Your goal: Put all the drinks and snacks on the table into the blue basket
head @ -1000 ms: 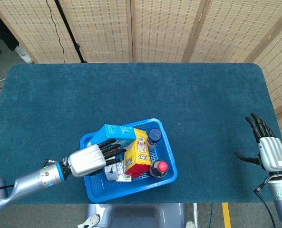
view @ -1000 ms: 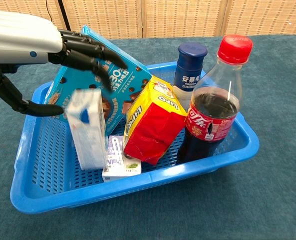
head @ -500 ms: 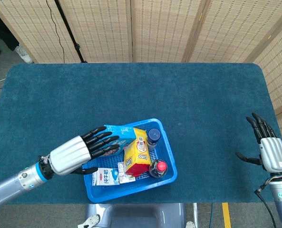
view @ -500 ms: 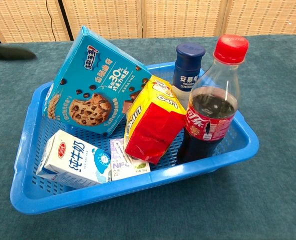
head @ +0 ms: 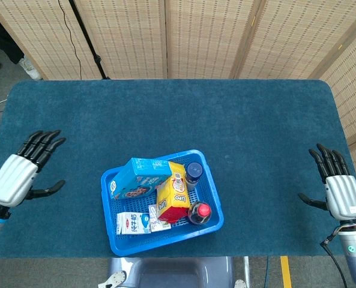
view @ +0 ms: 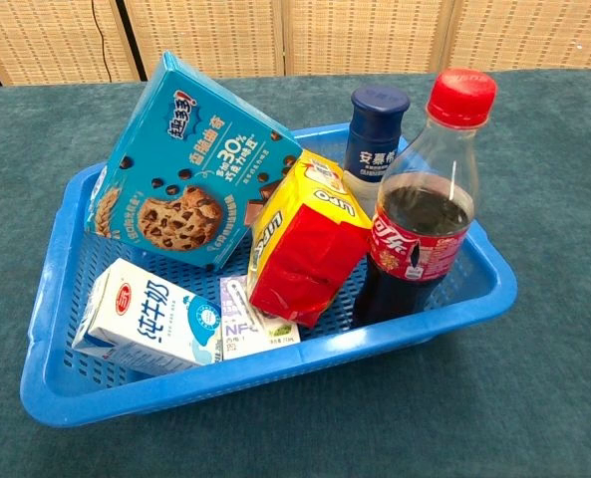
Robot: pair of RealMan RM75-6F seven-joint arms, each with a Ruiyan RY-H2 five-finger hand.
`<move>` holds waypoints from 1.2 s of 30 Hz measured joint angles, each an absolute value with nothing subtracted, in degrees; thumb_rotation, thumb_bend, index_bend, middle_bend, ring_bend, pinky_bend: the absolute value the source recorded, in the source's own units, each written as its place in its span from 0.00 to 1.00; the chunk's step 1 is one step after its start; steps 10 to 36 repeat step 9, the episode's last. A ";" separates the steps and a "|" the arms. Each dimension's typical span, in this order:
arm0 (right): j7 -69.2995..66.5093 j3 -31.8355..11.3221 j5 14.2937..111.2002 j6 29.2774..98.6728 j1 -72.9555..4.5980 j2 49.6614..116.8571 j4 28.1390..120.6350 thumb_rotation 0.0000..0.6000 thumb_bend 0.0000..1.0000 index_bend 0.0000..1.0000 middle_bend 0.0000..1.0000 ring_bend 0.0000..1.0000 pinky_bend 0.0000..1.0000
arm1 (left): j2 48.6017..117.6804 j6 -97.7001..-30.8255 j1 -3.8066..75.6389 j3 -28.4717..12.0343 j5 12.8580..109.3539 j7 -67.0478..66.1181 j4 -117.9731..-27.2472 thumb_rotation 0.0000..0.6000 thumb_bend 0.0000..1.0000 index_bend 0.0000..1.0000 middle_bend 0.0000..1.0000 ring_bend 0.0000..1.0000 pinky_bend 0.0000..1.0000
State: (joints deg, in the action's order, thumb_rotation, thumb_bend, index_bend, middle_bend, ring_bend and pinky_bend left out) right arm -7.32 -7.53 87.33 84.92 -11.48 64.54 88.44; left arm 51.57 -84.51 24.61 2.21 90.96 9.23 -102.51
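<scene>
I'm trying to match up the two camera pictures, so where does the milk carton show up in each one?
Head view: the milk carton lies flat in the blue basket, at its near-left corner.
Chest view: the milk carton lies at lower left, inside the basket's front wall.
Shared landmark: the red-capped cola bottle, at the basket's opposite near corner.

I see bare carpet all around the blue basket, so I can pass on every side; my left hand and right hand sit at the table's far edges, well apart from it; inside, the cookie box, yellow bag, cola bottle, dark-capped bottle and milk carton crowd the space; small gaps on the left side stay open.
</scene>
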 measured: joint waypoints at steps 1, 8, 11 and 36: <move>-5.09 -7.61 87.21 85.17 -11.43 64.85 88.38 1.00 0.00 0.00 0.00 0.00 0.00 | 52.38 -84.49 23.44 2.27 88.64 9.14 -101.91 0.89 0.24 0.00 0.00 0.00 0.00; 1.23 -7.88 86.85 85.80 -11.51 66.66 87.92 1.00 0.00 0.00 0.00 0.00 0.00 | 57.41 -81.74 17.87 1.26 77.17 8.12 -98.92 0.89 0.24 0.00 0.00 0.00 0.00; 1.36 -7.86 86.87 85.74 -11.55 66.72 87.90 1.00 0.00 0.00 0.00 0.00 0.00 | 57.70 -81.16 17.76 0.95 76.57 7.49 -99.00 0.89 0.24 0.00 0.00 0.00 0.00; 1.36 -7.86 86.87 85.74 -11.55 66.72 87.90 1.00 0.00 0.00 0.00 0.00 0.00 | 57.70 -81.16 17.76 0.95 76.57 7.49 -99.00 0.89 0.24 0.00 0.00 0.00 0.00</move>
